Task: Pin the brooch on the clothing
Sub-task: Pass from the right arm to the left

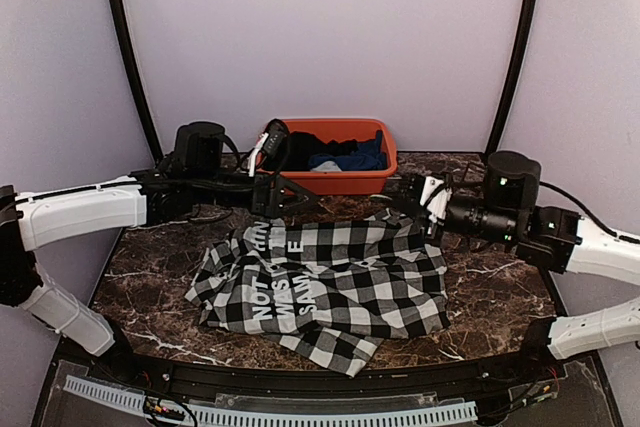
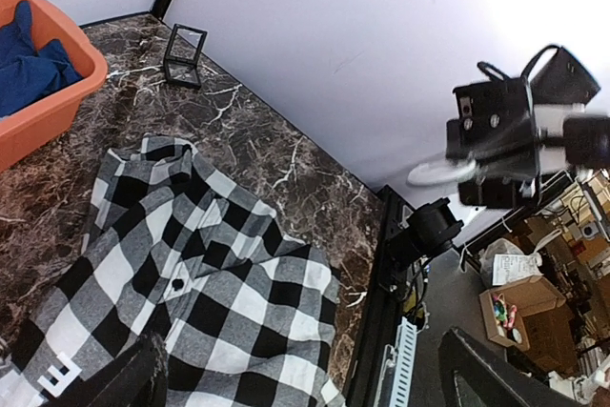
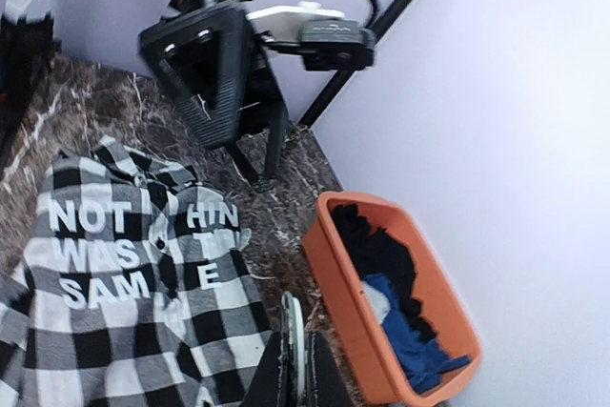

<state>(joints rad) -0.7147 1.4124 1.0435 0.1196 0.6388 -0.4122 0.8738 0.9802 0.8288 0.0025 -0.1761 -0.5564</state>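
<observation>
Bare marble table point(image 1: 500, 292) lay open to the left and right of the checked shirt point(image 1: 340, 282), and nothing hung over the shirt's middle or near half. At the far edge stood the orange basket point(image 1: 335, 183) of clothes. The left gripper point(image 1: 295, 197), jaws spread wide, hung just in front of the basket, and the right gripper point(image 1: 418, 195), clamped on the brooch point(image 3: 293, 340), off its right end, with a gap between them. A small black frame point(image 2: 183, 54) stood on the marble near the back wall.

Shirt point(image 1: 325, 282) before basket point(image 1: 340, 182)
The shirt lay on the table point(image 1: 500, 292), the basket stood behind it, and garments point(image 1: 350, 155) lay in the basket
</observation>
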